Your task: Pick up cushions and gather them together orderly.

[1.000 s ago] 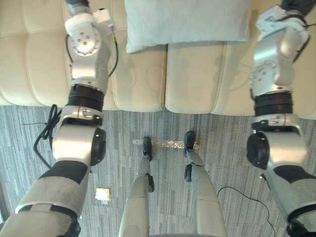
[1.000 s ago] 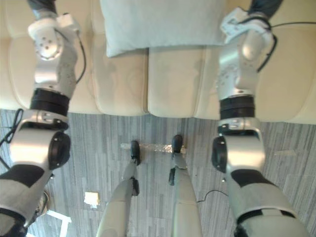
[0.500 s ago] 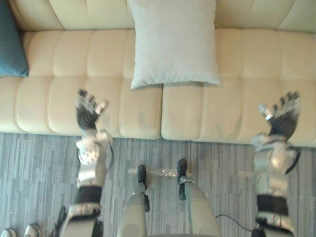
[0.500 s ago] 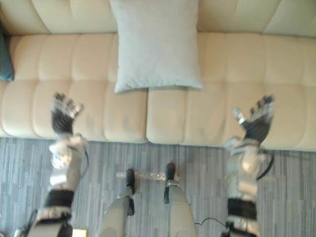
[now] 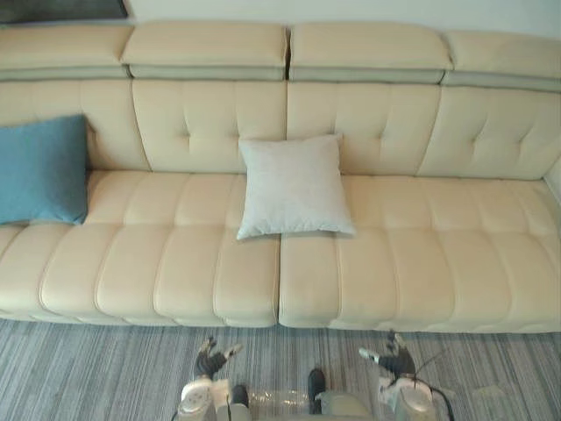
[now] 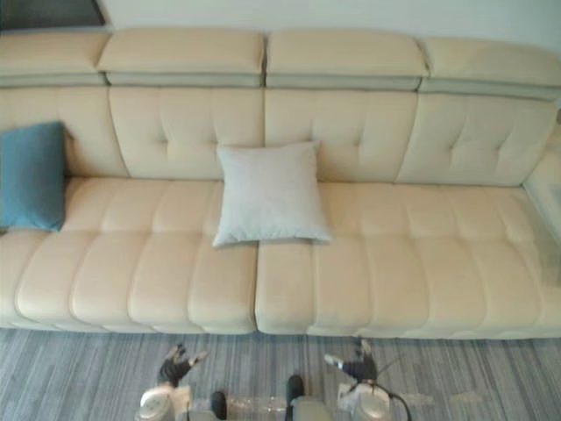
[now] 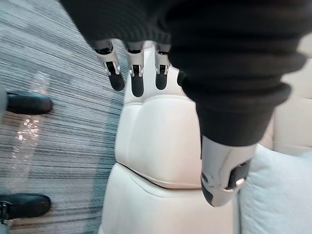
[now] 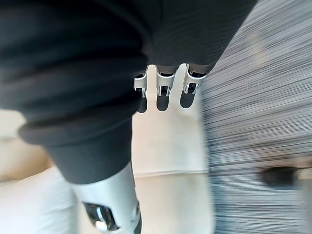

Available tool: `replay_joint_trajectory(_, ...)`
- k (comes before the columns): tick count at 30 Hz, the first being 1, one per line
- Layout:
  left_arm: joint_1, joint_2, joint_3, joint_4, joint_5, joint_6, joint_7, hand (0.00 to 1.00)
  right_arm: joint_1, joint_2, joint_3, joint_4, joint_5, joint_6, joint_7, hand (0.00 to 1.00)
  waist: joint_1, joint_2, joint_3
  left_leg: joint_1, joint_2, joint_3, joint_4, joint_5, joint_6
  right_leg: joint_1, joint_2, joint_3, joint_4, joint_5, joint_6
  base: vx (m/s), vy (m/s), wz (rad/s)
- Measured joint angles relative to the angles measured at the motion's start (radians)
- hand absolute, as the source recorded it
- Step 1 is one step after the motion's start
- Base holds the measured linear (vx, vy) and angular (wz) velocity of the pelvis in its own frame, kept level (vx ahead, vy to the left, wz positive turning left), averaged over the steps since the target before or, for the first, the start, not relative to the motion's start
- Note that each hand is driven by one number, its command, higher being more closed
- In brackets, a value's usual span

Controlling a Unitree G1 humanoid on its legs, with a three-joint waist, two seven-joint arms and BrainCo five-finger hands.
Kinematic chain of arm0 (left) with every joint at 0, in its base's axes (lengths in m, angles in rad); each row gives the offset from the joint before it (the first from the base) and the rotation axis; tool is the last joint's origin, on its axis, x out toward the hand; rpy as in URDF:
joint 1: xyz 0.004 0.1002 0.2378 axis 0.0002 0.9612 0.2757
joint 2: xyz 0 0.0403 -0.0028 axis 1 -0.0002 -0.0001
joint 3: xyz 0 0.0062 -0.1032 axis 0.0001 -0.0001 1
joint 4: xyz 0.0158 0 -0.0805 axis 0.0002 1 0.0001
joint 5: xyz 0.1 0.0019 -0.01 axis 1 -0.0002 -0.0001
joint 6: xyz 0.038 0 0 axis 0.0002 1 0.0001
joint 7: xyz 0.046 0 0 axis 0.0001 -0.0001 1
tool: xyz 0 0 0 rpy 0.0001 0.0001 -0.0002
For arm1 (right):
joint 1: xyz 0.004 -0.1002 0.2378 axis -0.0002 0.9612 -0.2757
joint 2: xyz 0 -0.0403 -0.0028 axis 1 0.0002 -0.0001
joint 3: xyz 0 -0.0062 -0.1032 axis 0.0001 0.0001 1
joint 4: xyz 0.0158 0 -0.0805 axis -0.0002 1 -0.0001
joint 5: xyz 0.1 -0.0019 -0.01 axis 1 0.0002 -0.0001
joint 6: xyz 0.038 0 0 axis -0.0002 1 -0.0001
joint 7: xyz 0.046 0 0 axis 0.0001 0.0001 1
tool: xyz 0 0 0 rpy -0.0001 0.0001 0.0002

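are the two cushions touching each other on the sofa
No, the blue cushion leans at the left end of the sofa and the pale grey cushion sits at its middle, with bare seat between them.

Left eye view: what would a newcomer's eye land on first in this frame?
A long cream sofa spans the view, a pale grey cushion leaning on its backrest at the middle. A blue cushion sits apart at the sofa's left end. The left hand and right hand are open and empty, low over the grey carpet.
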Motion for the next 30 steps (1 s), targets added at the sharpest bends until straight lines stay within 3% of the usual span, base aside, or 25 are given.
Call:
replay_joint_trajectory(5, 0.008, 0.018, 0.03, 0.084, 0.041, 0.016, 0.0, 0.0, -0.005, -0.005, -0.044, 0.137, -0.013, 0.022, 0.0, 0.0, -0.004, 0.008, -0.011, 0.053, -0.017, 0.007, -0.023, 0.0, 0.002, 0.082, -0.001, 0.03, -0.102, 0.061, 0.008, 0.04, 0.06, -0.11)
replay_joint_trajectory(11, -0.005, 0.023, 0.029, 0.099, 0.061, 0.017, -0.001, 0.0, -0.039, -0.004, -0.072, 0.176, -0.014, 0.032, 0.0, 0.0, -0.001, 0.001, -0.01, 0.063, -0.028, 0.03, -0.021, -0.008, 0.013, 0.084, -0.002, 0.065, -0.122, 0.083, 0.017, 0.01, 0.032, -0.2)
replay_joint_trajectory(15, -0.046, 0.029, 0.022, 0.098, 0.076, 0.018, 0.001, 0.0, -0.087, -0.003, -0.03, 0.157, -0.014, 0.033, 0.0, 0.0, -0.001, -0.011, 0.03, 0.031, -0.014, 0.114, 0.091, -0.066, 0.023, 0.036, 0.011, 0.134, -0.072, 0.098, 0.029, -0.07, 0.04, -0.6)
replay_joint_trajectory(17, -0.081, 0.033, 0.018, 0.09, 0.075, 0.018, 0.002, 0.0, -0.107, 0.002, -0.014, 0.155, -0.013, 0.033, -0.001, 0.0, 0.003, -0.015, 0.04, -0.016, 0.019, 0.167, 0.163, -0.088, 0.038, 0.002, 0.022, 0.122, -0.091, 0.161, 0.047, -0.19, 0.009, -0.79)
replay_joint_trajectory(18, -0.1, 0.027, 0.02, 0.077, 0.075, 0.018, 0.005, 0.0, -0.132, 0.007, 0.004, 0.15, -0.014, 0.034, 0.0, 0.0, 0.012, -0.003, 0.06, -0.028, 0.05, 0.205, 0.171, -0.087, 0.039, -0.025, 0.003, -0.029, -0.017, 0.119, 0.003, -0.16, -0.043, -0.71)
replay_joint_trajectory(19, -0.112, 0.024, 0.017, 0.062, 0.075, 0.018, 0.007, 0.0, -0.129, 0.009, 0.004, 0.149, -0.014, 0.036, 0.0, 0.0, 0.012, 0.003, 0.071, -0.016, 0.065, 0.228, 0.173, -0.082, 0.033, -0.035, -0.043, -0.178, 0.142, 0.002, -0.034, -0.17, -0.052, -0.8)
replay_joint_trajectory(20, -0.112, 0.023, 0.017, 0.048, 0.075, 0.018, 0.008, 0.0, -0.122, 0.009, 0.005, 0.149, -0.014, 0.036, 0.0, 0.0, 0.013, 0.004, 0.072, -0.002, 0.08, 0.249, 0.173, -0.079, 0.028, -0.022, -0.077, -0.246, 0.22, -0.055, -0.036, -0.04, -0.04, -0.53)
replay_joint_trajectory(21, -0.111, 0.024, 0.017, 0.044, 0.075, 0.018, 0.009, 0.0, -0.122, 0.009, 0.006, 0.15, -0.014, 0.036, 0.0, 0.0, 0.014, 0.004, 0.071, 0.004, 0.086, 0.257, 0.173, -0.077, 0.024, -0.015, -0.094, -0.271, 0.247, -0.071, -0.038, -0.03, -0.102, -0.57)
replay_joint_trajectory(22, -0.104, 0.032, 0.017, 0.043, 0.074, 0.018, 0.011, 0.0, -0.123, 0.009, 0.01, 0.16, -0.015, 0.036, -0.001, 0.0, 0.014, 0.0, 0.069, 0.017, 0.1, 0.282, 0.172, -0.07, 0.012, 0.014, -0.149, -0.324, 0.29, -0.109, -0.025, -0.05, -0.195, -0.66)
replay_joint_trajectory(23, -0.1, 0.053, 0.007, 0.044, 0.073, 0.018, 0.012, 0.0, -0.123, 0.008, 0.023, 0.167, -0.016, 0.036, -0.001, 0.0, 0.012, -0.021, 0.056, 0.018, 0.108, 0.313, 0.176, -0.059, -0.006, 0.03, -0.224, -0.37, 0.299, -0.138, -0.011, -0.05, -0.239, -0.71)
replay_joint_trajectory(24, -0.099, 0.063, 0.003, 0.044, 0.073, 0.018, 0.012, 0.0, -0.124, 0.008, 0.033, 0.171, -0.017, 0.036, -0.001, 0.0, 0.012, -0.034, 0.049, 0.016, 0.108, 0.328, 0.177, -0.055, -0.013, 0.03, -0.252, -0.386, 0.289, -0.145, -0.001, -0.08, -0.376, -0.93)
replay_joint_trajectory(25, -0.101, 0.086, 0.003, 0.058, 0.072, 0.02, 0.014, 0.0, -0.138, -0.002, 0.053, 0.181, -0.021, 0.037, 0.0, 0.0, 0.011, -0.054, 0.044, 0.012, 0.12, 0.355, 0.19, -0.047, -0.027, 0.023, -0.233, -0.4, 0.239, -0.153, 0.036, -0.07, -0.395, -1.14)
replay_joint_trajectory(26, -0.1, 0.077, -0.002, 0.082, 0.072, 0.029, 0.011, 0.0, -0.158, -0.033, 0.081, 0.18, -0.031, 0.038, -0.001, 0.0, 0.011, -0.015, 0.048, 0.009, 0.158, 0.359, 0.184, -0.035, -0.009, 0.042, -0.147, -0.378, 0.155, -0.094, 0.005, -0.07, -0.367, -1.14)
replay_joint_trajectory(28, -0.087, 0.059, -0.004, 0.092, 0.071, 0.036, 0.012, 0.0, -0.177, -0.058, 0.092, 0.181, -0.046, 0.041, -0.001, 0.0, 0.014, 0.002, 0.04, 0.031, 0.153, 0.37, 0.142, -0.009, 0.015, 0.045, -0.093, -0.33, 0.061, -0.031, -0.009, -0.02, -0.156, -1.14)
replay_joint_trajectory(30, -0.089, 0.044, -0.005, 0.098, 0.065, 0.035, 0.012, 0.0, -0.185, -0.083, 0.093, 0.182, -0.05, 0.041, -0.002, 0.0, 0.003, 0.0, 0.04, 0.056, 0.171, 0.418, 0.118, 0.036, -0.016, 0.048, -0.045, -0.291, -0.002, 0.0, -0.017, -0.03, -0.166, -1.03)
